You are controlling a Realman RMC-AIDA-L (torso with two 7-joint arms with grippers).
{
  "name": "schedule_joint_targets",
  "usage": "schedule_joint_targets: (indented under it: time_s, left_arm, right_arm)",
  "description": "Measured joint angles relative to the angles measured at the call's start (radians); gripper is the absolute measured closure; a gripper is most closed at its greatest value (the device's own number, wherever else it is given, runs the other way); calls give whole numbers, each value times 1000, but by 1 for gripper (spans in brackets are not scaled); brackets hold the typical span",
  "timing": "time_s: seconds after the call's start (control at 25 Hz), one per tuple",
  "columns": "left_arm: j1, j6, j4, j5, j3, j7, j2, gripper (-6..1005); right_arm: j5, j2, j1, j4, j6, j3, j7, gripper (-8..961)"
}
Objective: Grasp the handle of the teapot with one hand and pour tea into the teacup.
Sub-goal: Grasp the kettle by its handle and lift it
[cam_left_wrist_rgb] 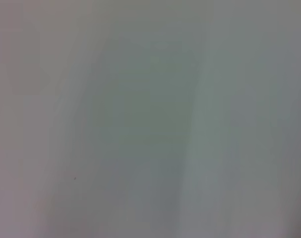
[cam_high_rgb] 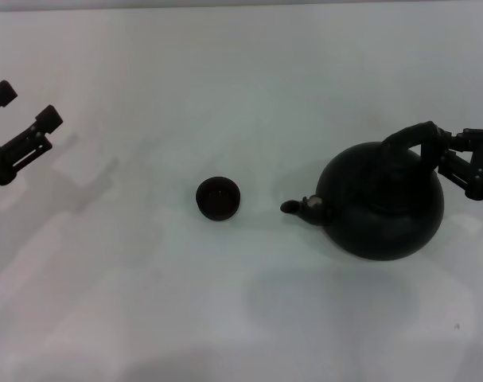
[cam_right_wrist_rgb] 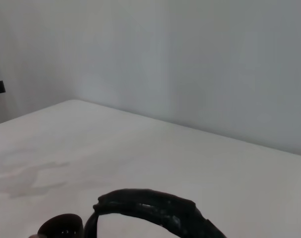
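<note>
The right gripper (cam_high_rgb: 446, 155) sits at the right edge of the head view, its fingers pinched on the handle (cam_high_rgb: 410, 140) at the end farthest from the spout (cam_high_rgb: 298, 207). The teapot (cam_high_rgb: 382, 200) hangs or stands directly below and to the left of that gripper, body upright or nearly so, spout pointing away from the gripper toward the cup (cam_high_rgb: 218, 198). Whether the pot's base touches the table (cam_high_rgb: 241, 79) cannot be told. The cup stands well beyond the spout tip, apart from it, mouth up; its inside looks dark, and whether it holds tea cannot be told. The pot's contents are hidden. In the right wrist view the handle (cam_right_wrist_rgb: 155, 206) arches close under the camera, with the cup (cam_right_wrist_rgb: 61, 227) farther out past it. The left gripper (cam_high_rgb: 18, 119) idles at the far left edge, fingers spread, well apart from the cup and holding nothing.
</note>
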Motion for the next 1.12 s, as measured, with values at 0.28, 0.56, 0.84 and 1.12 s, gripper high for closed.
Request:
schedule_joint_targets:
  time_s: [0.28, 0.56, 0.84, 1.12]
  left_arm:
    - [2, -3, -2, -1, -1, 5, 0, 127]
    - [7, 5, -10, -2, -7, 19, 0, 127]
    - [11, -1, -70, 0, -70, 80, 0, 127]
    - [13, 12, -145, 6, -129, 149, 2, 127]
  right_arm:
    - [57, 1, 4, 15, 1, -1, -29, 760]
    - [160, 3, 6, 13, 40, -43, -77, 787]
    - [264, 2, 34, 0, 119, -123, -130, 801]
    - [272, 3, 49, -85, 285, -245, -132, 808]
